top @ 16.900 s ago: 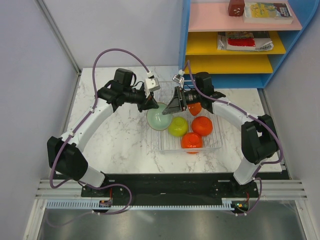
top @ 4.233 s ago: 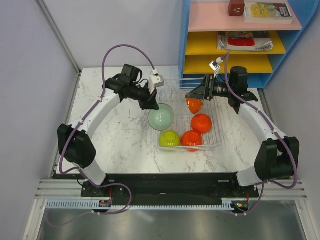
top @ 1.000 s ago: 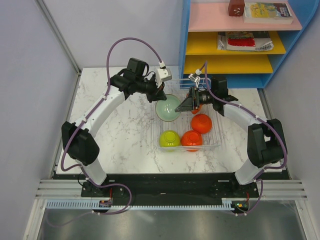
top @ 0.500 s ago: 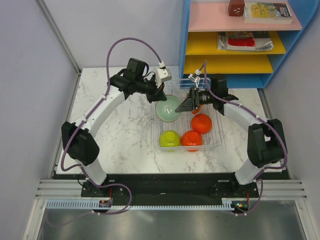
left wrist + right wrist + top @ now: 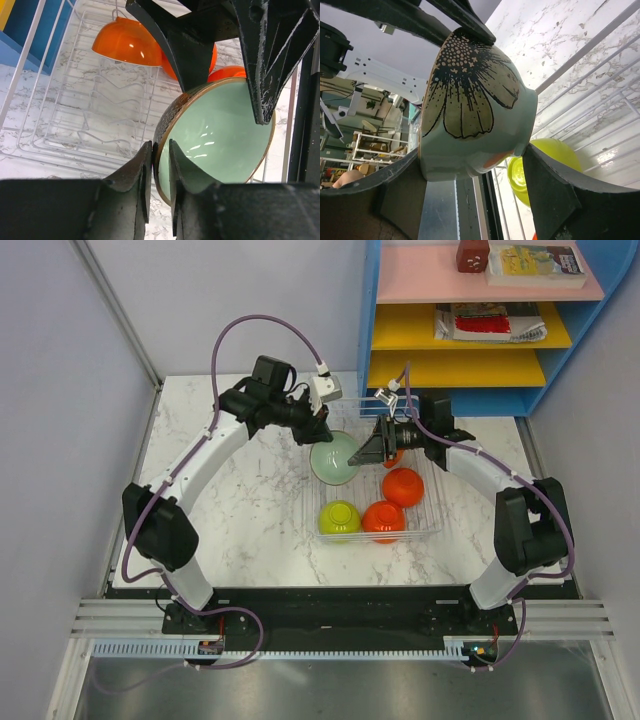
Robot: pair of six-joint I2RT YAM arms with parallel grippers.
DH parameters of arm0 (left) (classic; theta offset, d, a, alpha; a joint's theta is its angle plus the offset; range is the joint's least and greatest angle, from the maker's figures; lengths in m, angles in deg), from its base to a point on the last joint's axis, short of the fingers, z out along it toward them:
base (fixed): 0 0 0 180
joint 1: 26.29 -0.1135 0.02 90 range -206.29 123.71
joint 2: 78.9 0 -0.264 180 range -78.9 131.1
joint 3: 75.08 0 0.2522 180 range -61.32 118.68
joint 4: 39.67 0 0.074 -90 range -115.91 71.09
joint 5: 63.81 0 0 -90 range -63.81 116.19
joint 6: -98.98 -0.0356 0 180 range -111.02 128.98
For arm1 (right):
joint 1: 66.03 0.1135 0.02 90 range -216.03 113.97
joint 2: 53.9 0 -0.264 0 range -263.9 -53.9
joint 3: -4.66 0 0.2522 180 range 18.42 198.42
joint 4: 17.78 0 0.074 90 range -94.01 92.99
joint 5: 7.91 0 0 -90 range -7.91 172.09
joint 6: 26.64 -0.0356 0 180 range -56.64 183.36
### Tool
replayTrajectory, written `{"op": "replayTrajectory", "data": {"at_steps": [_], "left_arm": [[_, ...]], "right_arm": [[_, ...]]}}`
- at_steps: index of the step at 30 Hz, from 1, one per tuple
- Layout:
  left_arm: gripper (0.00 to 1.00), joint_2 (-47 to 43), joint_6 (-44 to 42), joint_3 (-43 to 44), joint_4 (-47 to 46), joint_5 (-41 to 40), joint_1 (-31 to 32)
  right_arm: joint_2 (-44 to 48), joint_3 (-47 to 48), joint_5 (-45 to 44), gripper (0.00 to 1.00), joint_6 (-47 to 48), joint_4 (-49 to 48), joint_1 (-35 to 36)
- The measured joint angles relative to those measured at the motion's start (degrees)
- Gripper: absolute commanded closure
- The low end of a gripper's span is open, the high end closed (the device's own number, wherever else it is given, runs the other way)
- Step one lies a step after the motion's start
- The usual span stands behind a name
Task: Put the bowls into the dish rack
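Note:
The pale sage-green bowl (image 5: pixel 335 458) hangs tilted over the far left corner of the wire dish rack (image 5: pixel 436 527). My right gripper (image 5: pixel 368 452) is shut on it, one finger across its mouth and one against its foot (image 5: pixel 470 150). My left gripper (image 5: pixel 160 145) straddles the bowl's rim (image 5: pixel 220 135) with the jaws slightly parted, the inner finger standing off the rim. Inside the rack lie a yellow-green bowl (image 5: pixel 339 517) and two orange-red bowls (image 5: pixel 402 486) (image 5: pixel 382 518). A third orange-red bowl (image 5: pixel 127 42) sits behind my right gripper.
A blue shelf unit (image 5: pixel 480 330) with pink and yellow boards holding books stands right behind the rack. Bare marble table (image 5: pixel 250 510) stretches left of the rack. Grey walls close in the left side and the back.
My right gripper has closed in on the sage-green bowl. My left jaws have parted a little on its rim. The bowl has moved a little toward the back right.

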Motion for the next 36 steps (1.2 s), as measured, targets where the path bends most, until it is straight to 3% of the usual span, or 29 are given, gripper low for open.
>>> {"op": "replayTrajectory", "data": {"at_steps": [3, 5, 10, 11, 12, 18, 24, 29, 36], "left_arm": [[0.53, 0.00, 0.26, 0.02, -0.22, 0.61, -0.07], [0.51, 0.00, 0.52, 0.02, -0.20, 1.46, -0.04], [0.27, 0.00, 0.81, 0.02, -0.24, 2.05, -0.04], [0.18, 0.00, 0.87, 0.09, -0.26, 2.03, -0.04], [0.01, 0.00, 1.09, 0.09, -0.31, 1.92, -0.04], [0.00, -0.02, 3.48, 0.70, -0.52, 1.86, -2.49], [0.00, -1.95, 6.78, -0.17, -1.55, 0.76, -11.13], [0.00, -10.43, 9.09, -9.88, -4.24, -0.17, -18.10], [0.00, -16.61, 9.03, -21.11, -5.55, 1.49, -19.67]], "right_arm": [[-0.39, 0.00, -1.86, 1.00, 0.39, 0.59, 0.28], [-0.92, 0.00, -2.86, 1.00, 0.66, 0.96, 0.39], [-1.62, -0.02, -5.75, 1.00, 1.14, 2.12, 0.42], [-1.70, -0.02, -6.38, 1.00, 1.25, 2.45, 0.42], [-1.75, -0.02, -7.19, 1.00, 1.46, 2.93, 0.42], [-1.75, 0.02, -12.39, 1.00, 3.82, 7.34, 0.37], [-1.51, 1.70, -20.87, 1.00, 6.43, 13.40, 0.55], [-0.15, 5.95, -30.53, 1.00, 8.13, 18.40, 1.14], [1.22, 14.53, -47.04, 1.00, 9.84, 22.99, 5.33]]}}
